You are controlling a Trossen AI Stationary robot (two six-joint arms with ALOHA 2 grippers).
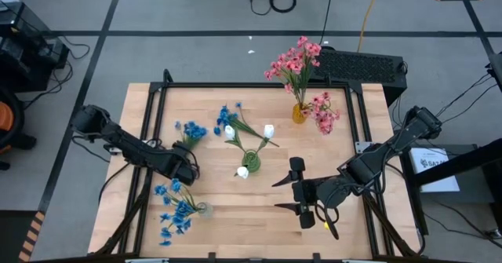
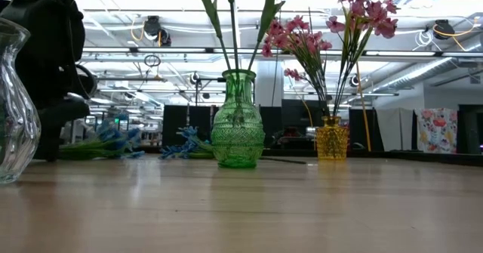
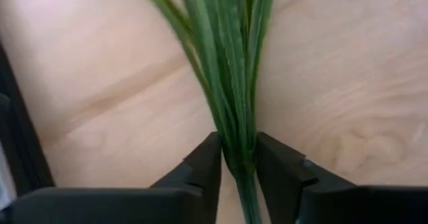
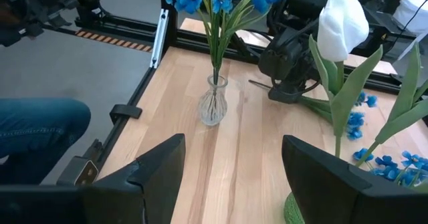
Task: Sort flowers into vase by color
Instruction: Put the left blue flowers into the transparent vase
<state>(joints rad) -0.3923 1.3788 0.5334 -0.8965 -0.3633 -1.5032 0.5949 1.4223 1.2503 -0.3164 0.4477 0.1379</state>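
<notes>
- The left gripper (image 1: 187, 167) sits at the table's left-centre, low over the wood. In its wrist view the two dark fingers (image 3: 200, 167) are pressed against a bundle of thin green stems (image 3: 231, 97); I read this as a pinch on the stem, though whether the grip is firm cannot be told.
- The stem belongs to the blue spray (image 1: 190, 131) lying flat on the table (image 1: 259, 216). Its long axis runs from the gripper away toward the far edge, blossoms at the far end.
- The clear glass vase (image 1: 204, 209), already holding blue flowers (image 1: 174, 210), stands just on the near side of the left gripper. So the target lies opposite the blossom end, and the left arm is much the nearer.
- The spray will probably need lifting and tipping upright, stem end down, before it goes in.
- At centre, the green vase (image 1: 250, 162) holds white buds (image 1: 269, 130), and a further blue spray (image 1: 229, 114) lies on the table behind it.
- Farther back, the amber vase (image 1: 300, 112) holds pink flowers (image 1: 294, 60).
- The right gripper (image 1: 302, 194) waits at the near right, fingers spread, holding nothing.
</notes>
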